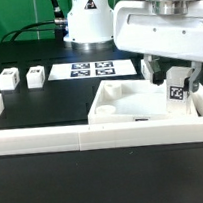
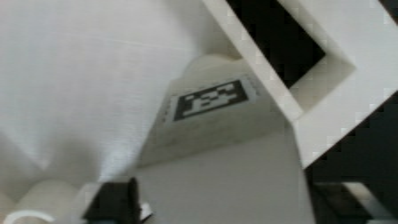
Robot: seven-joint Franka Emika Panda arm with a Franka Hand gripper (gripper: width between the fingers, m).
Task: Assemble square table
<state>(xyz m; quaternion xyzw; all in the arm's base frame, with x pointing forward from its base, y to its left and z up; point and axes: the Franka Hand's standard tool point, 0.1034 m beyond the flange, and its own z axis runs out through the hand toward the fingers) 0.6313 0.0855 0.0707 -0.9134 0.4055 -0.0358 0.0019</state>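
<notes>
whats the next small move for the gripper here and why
Probably open the gripper fully and lift straight up. The tagged leg stands upright at a corner of the square tabletop, between the gripper's fingers. Two more leg blocks wait beside the marker board.

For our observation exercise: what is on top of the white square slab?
One tagged leg block stands at the slab's corner on the exterior view's right, under the end effector. The surface beneath them is mostly bare.

free: bare tabletop [image 1: 50, 106] between leg blocks [image 1: 7, 79] and slab [image 1: 115, 108]; blocked: border wall [image 1: 43, 135] along near edge
</notes>
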